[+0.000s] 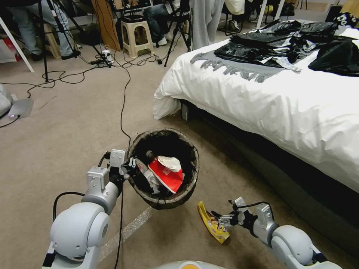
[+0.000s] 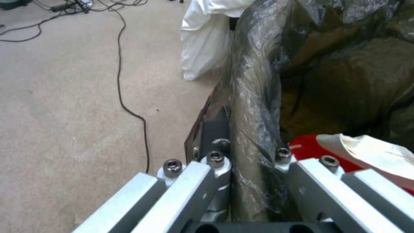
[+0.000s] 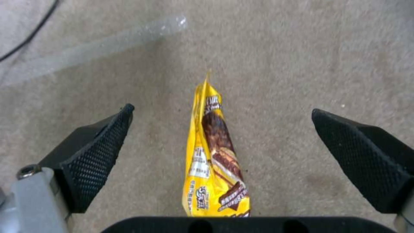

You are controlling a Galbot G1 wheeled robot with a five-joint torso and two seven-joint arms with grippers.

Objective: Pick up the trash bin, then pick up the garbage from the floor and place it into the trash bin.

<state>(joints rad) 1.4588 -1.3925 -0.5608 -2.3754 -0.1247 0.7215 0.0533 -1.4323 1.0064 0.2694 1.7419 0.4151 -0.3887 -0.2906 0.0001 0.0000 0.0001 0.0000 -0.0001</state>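
Reaching for the yellow wrapper while the bin is held ready

The left pincer [image 1: 131, 167] is pinching the liner-covered rim of the trash bin [image 1: 164, 201], held tilted above the carpet near the bed's [image 1: 239, 108] foot corner, red-and-white carton [image 1: 166, 173] inside. The right pincer [image 3: 220, 152] is spread wide around the yellow snack wrapper [image 3: 215, 161], which seems to lie on edge between its fingers. Best to centre, close gently on the crinkly film, then lift clear before swinging over the rim.
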